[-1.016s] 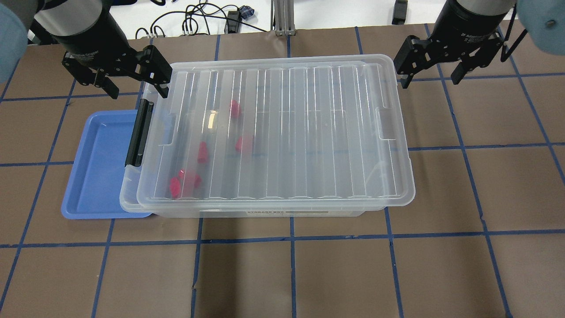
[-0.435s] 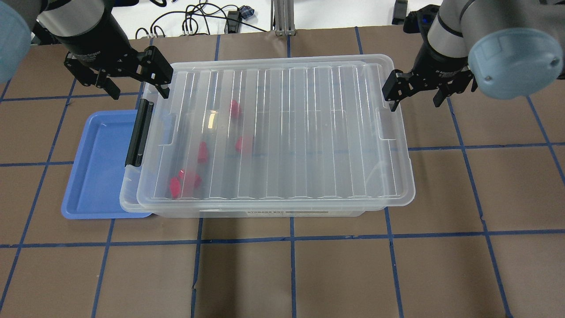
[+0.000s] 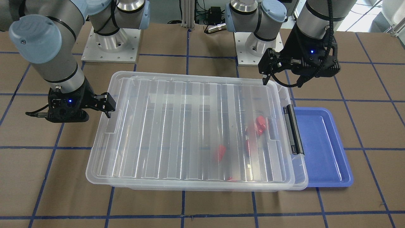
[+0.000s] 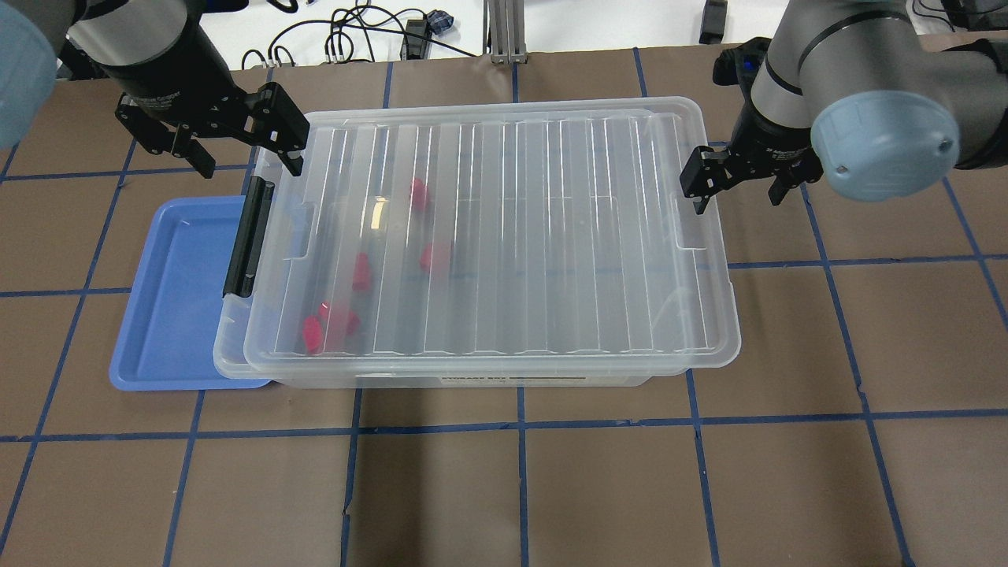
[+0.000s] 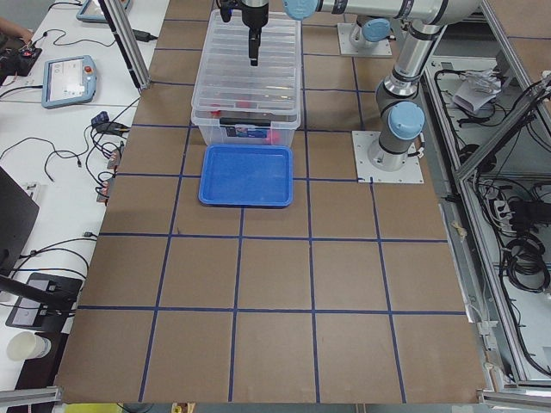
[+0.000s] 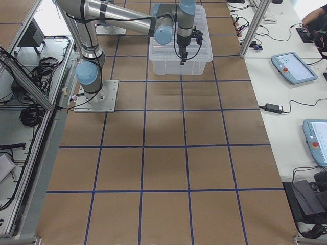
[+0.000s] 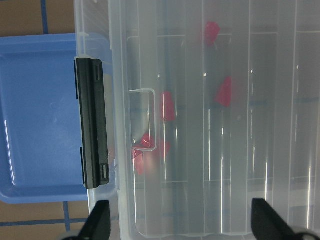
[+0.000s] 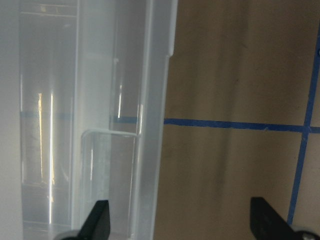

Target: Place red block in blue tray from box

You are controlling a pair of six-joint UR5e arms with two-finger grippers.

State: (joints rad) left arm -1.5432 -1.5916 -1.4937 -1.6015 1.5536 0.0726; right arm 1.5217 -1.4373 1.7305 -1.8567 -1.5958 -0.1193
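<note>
While the lid (image 4: pixel 551 236) sits loose on the box (image 4: pixel 713 350), shifted away from the latch end, my two grippers hang at its opposite ends. My left gripper (image 4: pixel 250 167) is high above the end with the latch (image 4: pixel 246 240), its fingers spread wide. In its wrist view one finger lines up with the box's rim by the latch and the other sits further in over the lid. My right gripper (image 4: pixel 737 201) is lower, at the other end, and is likewise spread. One of its fingers is over the lid's edge beside the moulded recess, and the other is out over the bare worktop (image 4: pixel 504 488). Whether that inner finger touches the plastic I cannot tell.

The red blocks (image 4: pixel 435 256) lie inside the box on its floor, all in the half toward the latch (a couple huddle together nearest that end, the others lie apart). The tray (image 4: pixel 173 299) lies flat on the worktop at the latch end, with one long edge running under the box's overhanging rim.
</note>
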